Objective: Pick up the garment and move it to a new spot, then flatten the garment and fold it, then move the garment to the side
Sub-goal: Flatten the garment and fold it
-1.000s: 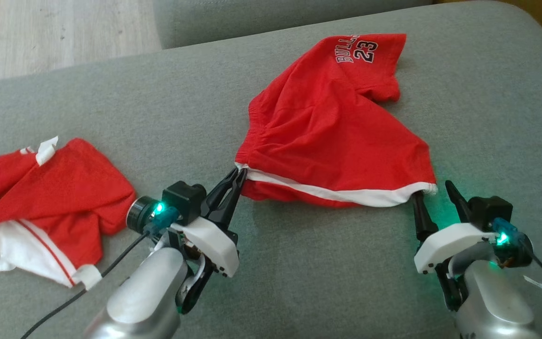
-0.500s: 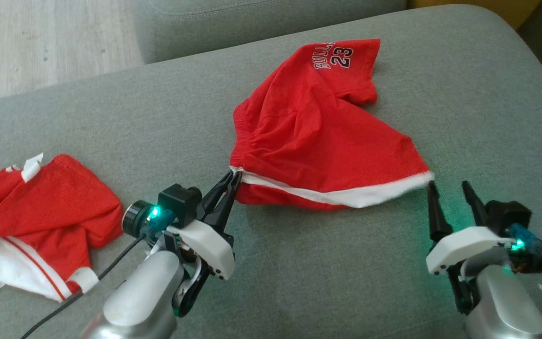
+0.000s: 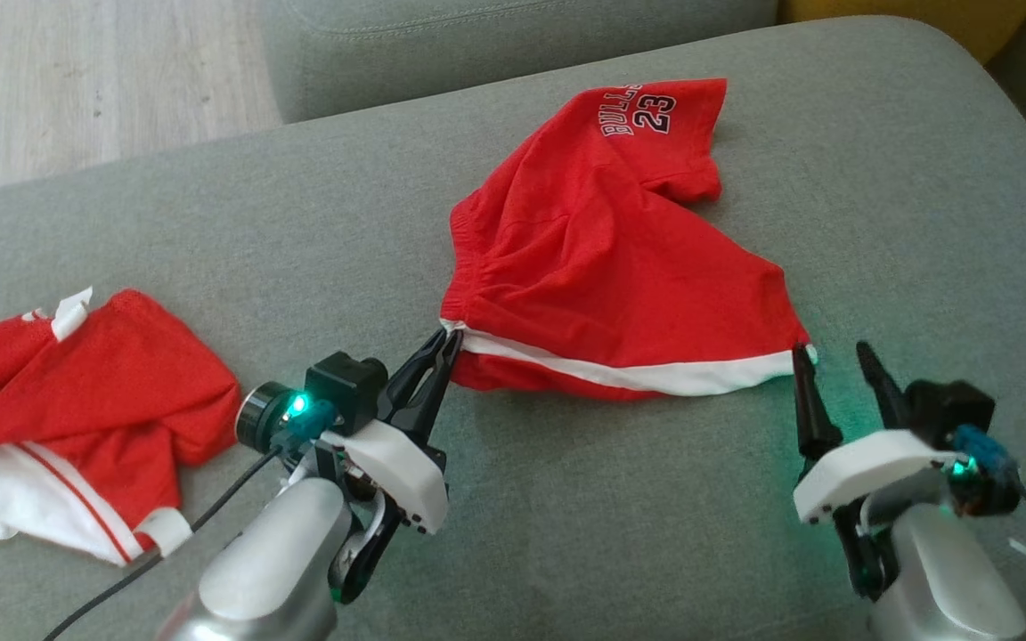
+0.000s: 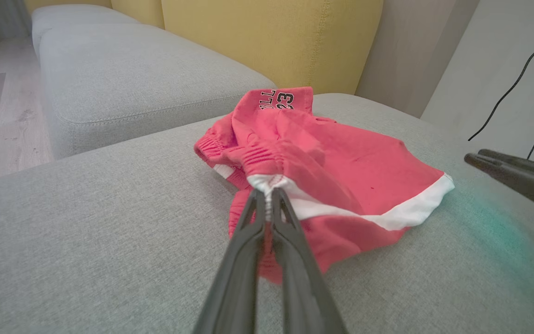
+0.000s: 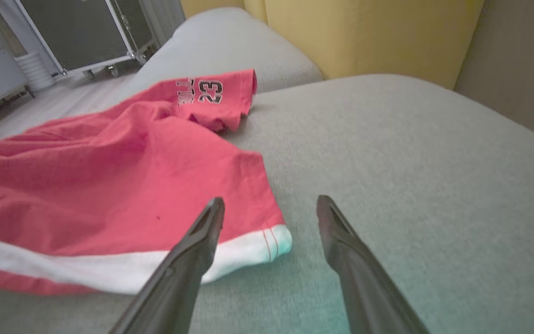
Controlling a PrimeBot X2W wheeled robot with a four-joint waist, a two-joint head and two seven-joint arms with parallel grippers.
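Pinching shorts [image 3: 602, 276] corner tight in left gripper [image 3: 446, 343] mid-frame, hovering right gripper [image 3: 829, 353] spread apart just beside white hem [image 3: 655, 378] free end at lower right, likely regrasp there.

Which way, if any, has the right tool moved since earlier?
Yes: the right tool rose slightly.

My head camera looks steeply down on the grey sofa cushion [image 3: 210, 205], from behind my left hand [image 3: 451, 336] and right hand [image 3: 831, 349]. Each wrist camera rides low and close, facing the yellow backrest [image 4: 271, 41]; all three share the red shorts [image 3: 602, 267].
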